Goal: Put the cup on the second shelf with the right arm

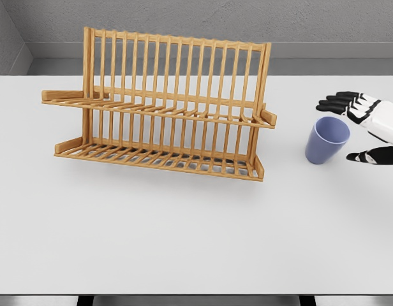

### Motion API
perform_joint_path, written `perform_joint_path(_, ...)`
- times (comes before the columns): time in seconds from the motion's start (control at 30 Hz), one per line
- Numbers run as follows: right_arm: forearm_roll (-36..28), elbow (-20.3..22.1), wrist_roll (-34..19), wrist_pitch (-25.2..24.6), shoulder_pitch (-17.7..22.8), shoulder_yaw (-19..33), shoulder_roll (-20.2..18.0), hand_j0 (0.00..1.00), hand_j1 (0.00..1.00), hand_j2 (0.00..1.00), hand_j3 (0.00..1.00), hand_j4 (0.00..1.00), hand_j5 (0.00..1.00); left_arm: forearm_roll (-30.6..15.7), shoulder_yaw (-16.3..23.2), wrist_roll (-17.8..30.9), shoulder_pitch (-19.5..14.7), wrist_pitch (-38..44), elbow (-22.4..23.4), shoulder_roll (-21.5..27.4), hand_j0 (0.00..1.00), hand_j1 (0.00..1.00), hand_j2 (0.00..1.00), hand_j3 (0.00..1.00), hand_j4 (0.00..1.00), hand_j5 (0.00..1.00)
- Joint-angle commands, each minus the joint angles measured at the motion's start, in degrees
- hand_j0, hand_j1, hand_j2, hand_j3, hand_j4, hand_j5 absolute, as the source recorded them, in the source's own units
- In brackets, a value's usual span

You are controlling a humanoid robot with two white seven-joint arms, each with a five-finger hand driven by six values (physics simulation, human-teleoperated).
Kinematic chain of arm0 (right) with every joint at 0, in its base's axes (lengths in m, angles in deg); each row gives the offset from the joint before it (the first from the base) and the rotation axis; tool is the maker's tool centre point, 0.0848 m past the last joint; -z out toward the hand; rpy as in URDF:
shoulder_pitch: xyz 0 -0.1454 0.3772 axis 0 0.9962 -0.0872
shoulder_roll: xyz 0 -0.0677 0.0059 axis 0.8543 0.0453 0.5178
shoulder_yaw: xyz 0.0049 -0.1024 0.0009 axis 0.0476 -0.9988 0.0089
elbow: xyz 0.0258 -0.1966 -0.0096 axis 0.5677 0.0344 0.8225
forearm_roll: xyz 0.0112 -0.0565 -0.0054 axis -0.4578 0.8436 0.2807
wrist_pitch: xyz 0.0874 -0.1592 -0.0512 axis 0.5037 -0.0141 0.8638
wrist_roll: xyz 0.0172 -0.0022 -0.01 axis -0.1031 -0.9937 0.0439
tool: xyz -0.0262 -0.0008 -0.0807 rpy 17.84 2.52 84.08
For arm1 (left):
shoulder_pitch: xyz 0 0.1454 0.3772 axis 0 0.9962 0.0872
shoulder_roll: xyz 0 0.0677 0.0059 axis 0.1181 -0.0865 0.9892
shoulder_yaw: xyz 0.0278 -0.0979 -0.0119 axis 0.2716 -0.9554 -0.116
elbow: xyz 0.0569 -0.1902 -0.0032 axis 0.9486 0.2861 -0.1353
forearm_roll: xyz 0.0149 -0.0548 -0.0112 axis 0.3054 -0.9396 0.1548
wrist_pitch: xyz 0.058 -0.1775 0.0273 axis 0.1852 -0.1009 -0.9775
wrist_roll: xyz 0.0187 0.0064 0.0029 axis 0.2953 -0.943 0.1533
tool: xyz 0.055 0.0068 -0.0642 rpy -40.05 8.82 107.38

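Cup (326,139) stands on the tabletop (184,236) inside the spread, empty right hand (365,131), which should close round its wall squarely before lifting toward the rack (164,108).

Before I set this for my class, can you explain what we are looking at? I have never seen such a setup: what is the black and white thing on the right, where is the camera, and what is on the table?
This is a simulator's render, seen from a camera on a humanoid robot's head, looking down at a white table. The black and white thing is the robot's right hand, coming in from the right edge. Its fingers are spread around a blue cup that stands upright on the table, but they have not closed on it. To the left stands a wooden dish rack with two slatted shelves, both bare. The left arm is out of view.
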Motion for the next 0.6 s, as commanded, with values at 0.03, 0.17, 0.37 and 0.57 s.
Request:
perform_joint_path(0.03, -0.5, 0.0, 0.0, 0.0, -0.1, 0.0, -0.1, 1.0, 1.0, 1.0, 1.0, 1.0, 1.0, 0.0, 0.0, 0.0, 0.0, 0.0, 0.0, 0.0, 1.0, 1.0, 1.0, 1.0, 1.0, 1.0)
perform_joint_path(0.17, -1.3, -0.5, 1.3, 0.0, 0.3, 0.8, -3.3, 1.0, 1.0, 1.0, 1.0, 1.0, 1.0, 0.0, 0.0, 0.0, 0.0, 0.0, 0.0, 0.0, 1.0, 1.0, 1.0, 1.0, 1.0, 1.0)
perform_joint_path(0.37, -0.8, -0.9, -28.4, 0.0, -0.5, 14.9, -3.9, 1.0, 1.0, 1.0, 1.0, 1.0, 1.0, 0.0, 0.0, 0.0, 0.0, 0.0, 0.0, 0.0, 1.0, 1.0, 1.0, 1.0, 1.0, 1.0)
perform_joint_path(0.57, -0.2, -4.6, -28.4, -2.3, -25.0, -8.0, 1.5, 1.0, 1.0, 1.0, 1.0, 1.0, 1.0, 0.0, 0.0, 0.0, 0.0, 0.0, 0.0, 0.0, 1.0, 1.0, 1.0, 1.0, 1.0, 1.0)
